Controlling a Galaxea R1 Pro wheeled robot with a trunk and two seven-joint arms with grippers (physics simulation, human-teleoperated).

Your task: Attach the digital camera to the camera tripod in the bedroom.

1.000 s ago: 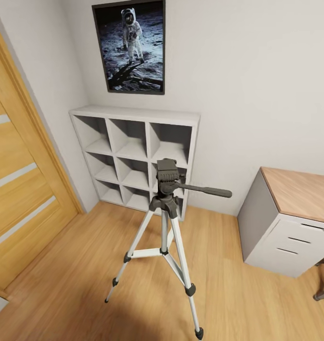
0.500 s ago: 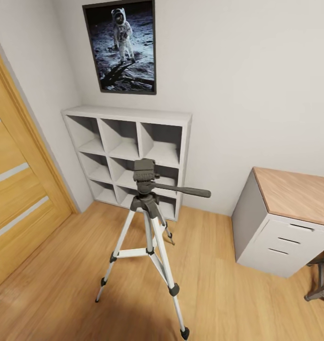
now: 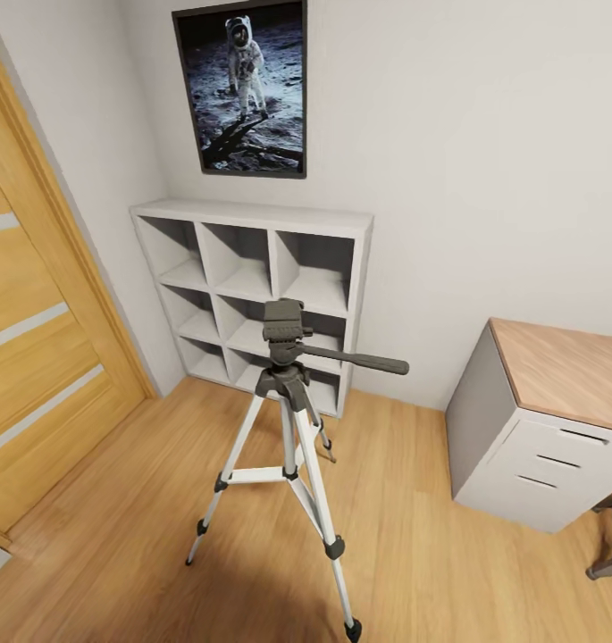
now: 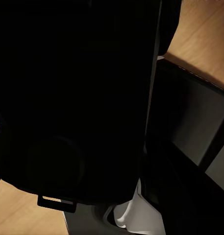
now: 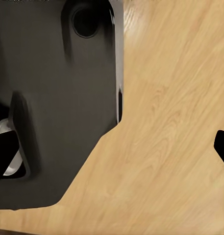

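One camera tripod (image 3: 288,420) upright, pan handle (image 3: 359,361) pointing right.

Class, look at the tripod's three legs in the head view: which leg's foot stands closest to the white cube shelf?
The rear leg of the camera tripod: its foot sits just before the white cube shelf, while the other two legs splay forward over the wood floor.

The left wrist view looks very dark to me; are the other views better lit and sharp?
Left wrist view: nearly black, close dark shapes, little detail. Head view: evenly lit, sharp; the camera tripod casts a soft shadow on the wood floor. Right wrist view: bright floor, near dark body slightly soft.
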